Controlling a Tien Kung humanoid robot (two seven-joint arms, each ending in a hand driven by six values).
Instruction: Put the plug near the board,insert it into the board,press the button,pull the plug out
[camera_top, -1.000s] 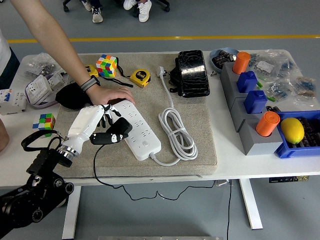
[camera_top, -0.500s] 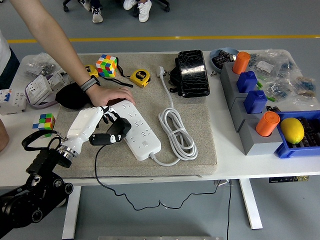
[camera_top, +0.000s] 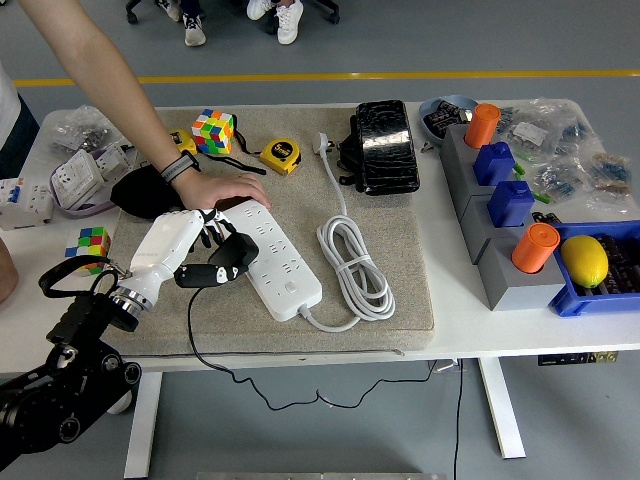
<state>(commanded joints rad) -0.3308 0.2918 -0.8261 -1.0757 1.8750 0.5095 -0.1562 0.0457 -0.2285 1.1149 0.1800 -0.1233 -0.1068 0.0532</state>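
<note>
My left hand (camera_top: 178, 245) grips the black plug (camera_top: 222, 262), now drawn slightly back toward nine o'clock, apparently just touching the white power strip (camera_top: 272, 260), which a person's hand (camera_top: 222, 189) steadies.

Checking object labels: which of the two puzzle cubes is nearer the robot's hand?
The small cube on the bare table left of the left hand; the bigger cube sits farther back.
</note>
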